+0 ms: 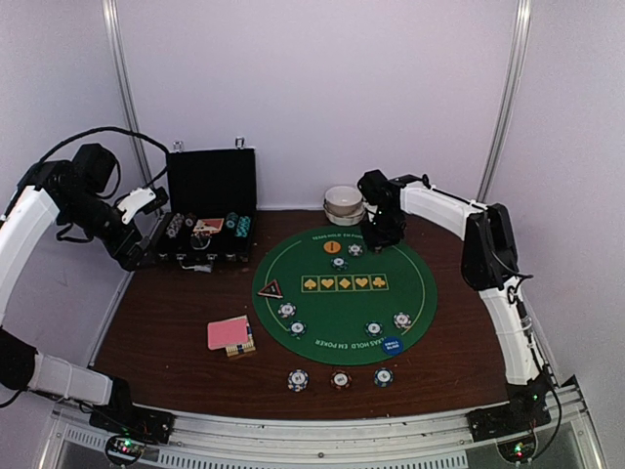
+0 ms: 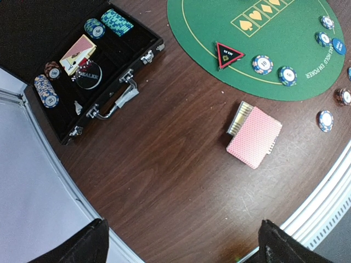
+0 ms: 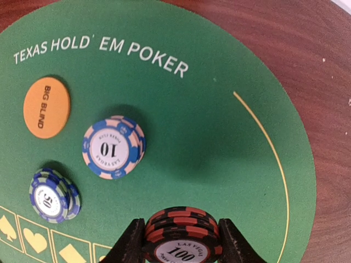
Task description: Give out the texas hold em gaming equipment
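Note:
My right gripper [image 3: 180,223] is shut on a short stack of black-and-red 100 chips [image 3: 182,245], held just over the far right part of the green poker mat [image 3: 219,142]. A blue 10 stack [image 3: 113,147], a 50 stack [image 3: 53,195] and the orange Big Blind button [image 3: 46,107] lie on the mat beside it. My left gripper [image 2: 184,224] is open and empty, high over the table's left side. Pink-backed cards [image 2: 254,136] lie below it on the wood. The red triangular marker [image 2: 228,54] and blue button [image 1: 392,345] sit on the mat.
The black case [image 1: 210,220] stands open at the back left with chips and cards inside. White bowls [image 1: 344,203] are stacked behind the mat. Three chip stacks [image 1: 340,379] sit in a row on the wood near the front edge.

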`<move>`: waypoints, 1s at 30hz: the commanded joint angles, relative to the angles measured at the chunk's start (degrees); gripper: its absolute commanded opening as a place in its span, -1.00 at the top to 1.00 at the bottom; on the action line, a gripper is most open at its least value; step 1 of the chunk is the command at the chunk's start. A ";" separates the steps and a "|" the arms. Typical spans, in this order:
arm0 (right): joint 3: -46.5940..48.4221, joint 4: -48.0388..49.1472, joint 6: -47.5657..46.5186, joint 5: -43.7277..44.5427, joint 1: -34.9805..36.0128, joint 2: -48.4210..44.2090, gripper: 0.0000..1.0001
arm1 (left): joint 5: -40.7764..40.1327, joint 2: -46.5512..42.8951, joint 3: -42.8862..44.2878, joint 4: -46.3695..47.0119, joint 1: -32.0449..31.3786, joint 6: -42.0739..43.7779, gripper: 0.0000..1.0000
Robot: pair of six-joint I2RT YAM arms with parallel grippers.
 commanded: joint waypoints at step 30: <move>7.59 -1.28 -0.62 -6.29 -2.48 1.30 -0.19 | 0.03 1.68 -1.17 2.58 0.30 0.88 -0.95</move>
